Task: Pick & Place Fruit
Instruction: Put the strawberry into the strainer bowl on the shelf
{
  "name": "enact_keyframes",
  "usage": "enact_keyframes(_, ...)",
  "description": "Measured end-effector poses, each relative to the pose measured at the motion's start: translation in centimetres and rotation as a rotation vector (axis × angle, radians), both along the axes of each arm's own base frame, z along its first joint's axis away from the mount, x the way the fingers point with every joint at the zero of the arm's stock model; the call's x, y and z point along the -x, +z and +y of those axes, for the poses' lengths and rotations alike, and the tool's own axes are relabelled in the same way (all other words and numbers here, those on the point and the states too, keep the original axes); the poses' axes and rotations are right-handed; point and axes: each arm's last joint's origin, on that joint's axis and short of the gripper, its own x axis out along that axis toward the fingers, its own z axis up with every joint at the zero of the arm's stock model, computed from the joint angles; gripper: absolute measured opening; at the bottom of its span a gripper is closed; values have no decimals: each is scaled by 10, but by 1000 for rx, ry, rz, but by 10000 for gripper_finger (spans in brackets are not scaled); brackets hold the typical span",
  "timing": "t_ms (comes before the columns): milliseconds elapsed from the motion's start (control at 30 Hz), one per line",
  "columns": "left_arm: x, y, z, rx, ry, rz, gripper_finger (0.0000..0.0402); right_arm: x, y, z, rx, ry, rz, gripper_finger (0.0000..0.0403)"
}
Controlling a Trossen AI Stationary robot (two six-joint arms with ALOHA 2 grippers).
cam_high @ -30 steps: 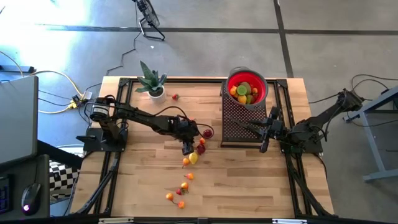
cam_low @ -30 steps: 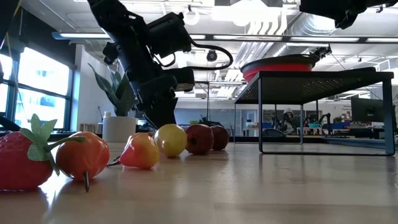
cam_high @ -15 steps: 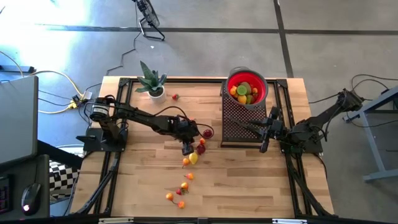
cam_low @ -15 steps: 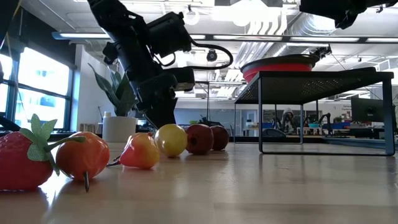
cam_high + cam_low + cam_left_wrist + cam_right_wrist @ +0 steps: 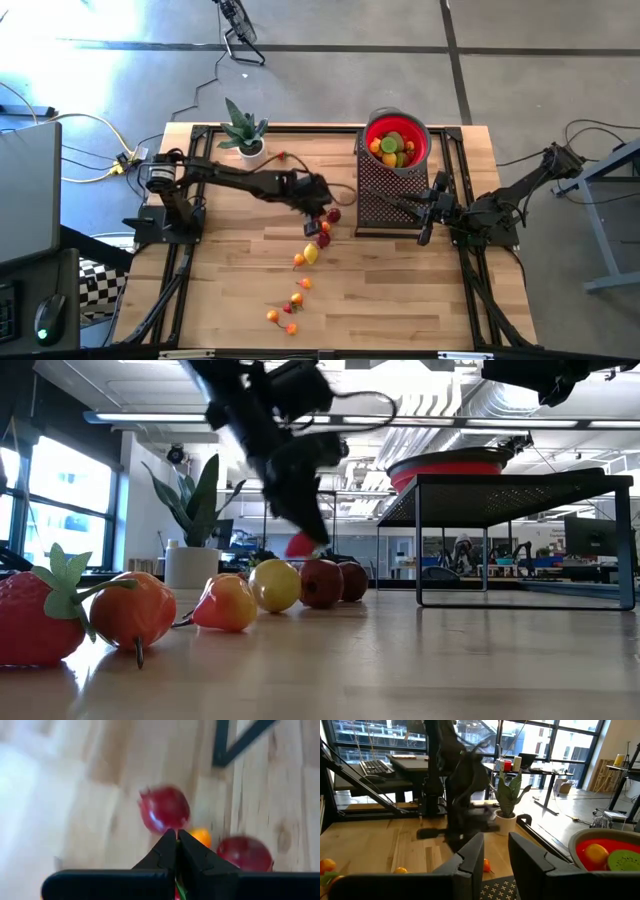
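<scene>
- High view tells me where I am: the left gripper (image 5: 318, 222) is lifted over the cluster of fruit (image 5: 318, 240) just beside the black mesh stand (image 5: 385, 195), on the side away from the right arm.
- My left jaws are pinched fully together; in the low view a small red fruit (image 5: 300, 545) hangs at the fingertips (image 5: 318, 540), clear of the tabletop (image 5: 400, 660), and I judge it is gripped by its green stem.
- I read this as the carry step: pick made, placing not yet done.
- Next I need to raise the fruit above the stand's top and over the rim of the red bowl (image 5: 397, 140) that sits on the stand, then open.
- A stem grip is thin, so it may swing or slip.
- My right gripper (image 5: 425, 222) waits on the far side of the stand, jaws partly apart, holding nothing.
- Loose fruit trails away from the stand toward the table's near edge; more already fills the bowl.
- Fruits look smooth, glossy, rounded or oval; the stand is perforated metal, the table pale wood planks.
</scene>
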Motion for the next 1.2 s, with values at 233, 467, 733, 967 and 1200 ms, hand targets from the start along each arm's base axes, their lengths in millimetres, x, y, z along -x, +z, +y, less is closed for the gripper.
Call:
enact_keyframes(233,-12,51,24,6,-64,-70,1,1,1,-1,-5,0,-6,81)
enact_keyframes(467,-15,107,34,142,-196,-223,1,1,1,0,-6,8,-6,81)
enact_keyframes(733,-14,164,32,88,-257,-393,1,1,0,0,-4,7,-4,81)
enact_keyframes(967,-22,195,34,-3,-280,-663,1,1,0,0,7,7,3,81)
enact_keyframes(1200,-32,207,22,-52,-329,-846,1,1,2,-1,86,2,17,81)
